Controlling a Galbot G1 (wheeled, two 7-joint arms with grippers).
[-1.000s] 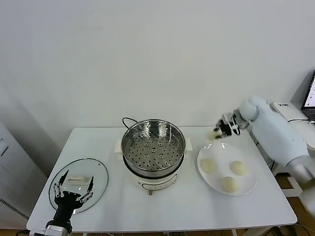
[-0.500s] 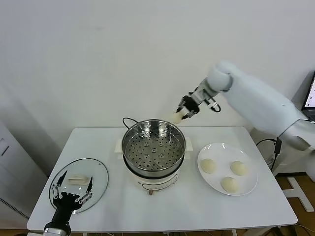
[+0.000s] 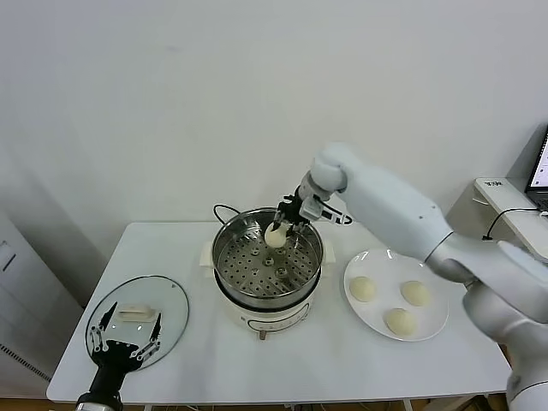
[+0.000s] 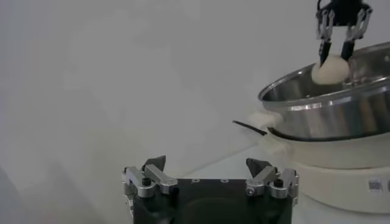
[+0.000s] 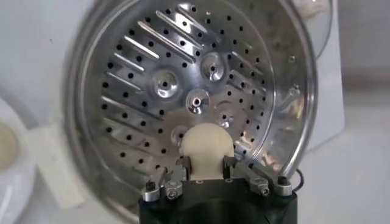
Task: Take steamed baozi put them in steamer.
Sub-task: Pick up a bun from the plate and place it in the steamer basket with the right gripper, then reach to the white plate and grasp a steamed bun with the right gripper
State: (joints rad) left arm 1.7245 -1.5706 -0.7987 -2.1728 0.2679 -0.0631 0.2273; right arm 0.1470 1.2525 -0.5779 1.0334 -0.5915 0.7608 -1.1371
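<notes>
The steamer (image 3: 267,261) is a shiny steel pot with a perforated tray (image 5: 183,91), standing mid-table on a white base. My right gripper (image 3: 276,231) hangs over the pot's far rim, opening around one cream-white baozi (image 5: 206,150), seen also from the left wrist view as a baozi (image 4: 329,68) just inside the rim. Three more baozi (image 3: 363,288) (image 3: 415,293) (image 3: 399,321) lie on the white plate (image 3: 432,330) to the right of the pot. My left gripper (image 3: 125,336) rests open and empty over the glass lid at the table's front left.
A round glass lid (image 3: 171,300) with a white handle (image 3: 137,314) lies flat at the front left. A black cord (image 3: 221,210) loops behind the pot. The table edge (image 3: 282,399) runs along the front; a laptop (image 3: 539,167) sits at the far right.
My right arm has swung left from above the plate, carrying the baozi, and brought it over the steamer's tray. The left arm has stayed put.
</notes>
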